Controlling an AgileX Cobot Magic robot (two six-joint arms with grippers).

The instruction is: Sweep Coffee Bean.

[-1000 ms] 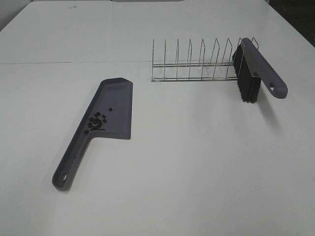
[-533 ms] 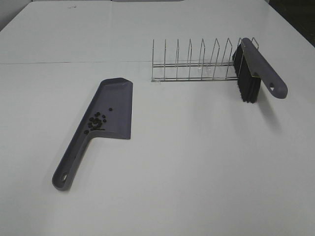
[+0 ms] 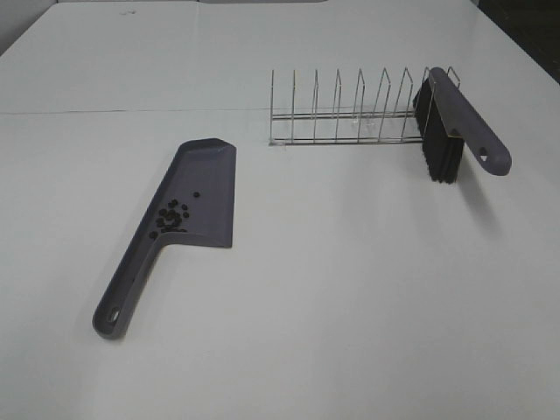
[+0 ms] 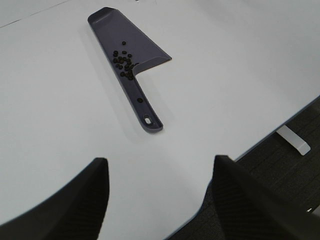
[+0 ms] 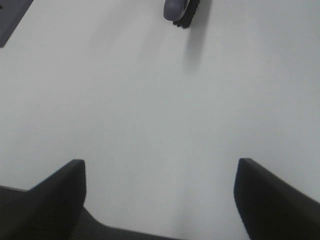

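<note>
Exterior high: While neither arm showed here, the grey dustpan (image 3: 188, 197) lay flat on the white bench (image 3: 350, 297), left of the middle, its handle pointing toward the near edge.
Coffee bean: the coffee bean (image 3: 171, 219) cluster sat inside the dustpan, gathered where the pan narrowed into the handle, with a few beans a little farther up the pan.
Rack: a wire rack (image 3: 350, 114) stood toward the far right part of the bench, well apart from the dustpan.
Brush: the brush (image 3: 455, 127) leaned in the right end of the rack, black bristles down, grey handle sloping toward the right edge.
Left wrist: the left gripper (image 4: 160, 195) hung above the near edge of the bench, its jaws standing wide apart with nothing between them; the dustpan (image 4: 135, 47) and beans (image 4: 124, 61) lay well beyond it.
Right wrist: the right gripper (image 5: 160, 195) hovered over bare bench, jaws spread and empty; the brush end (image 5: 180, 10) showed far ahead.
</note>
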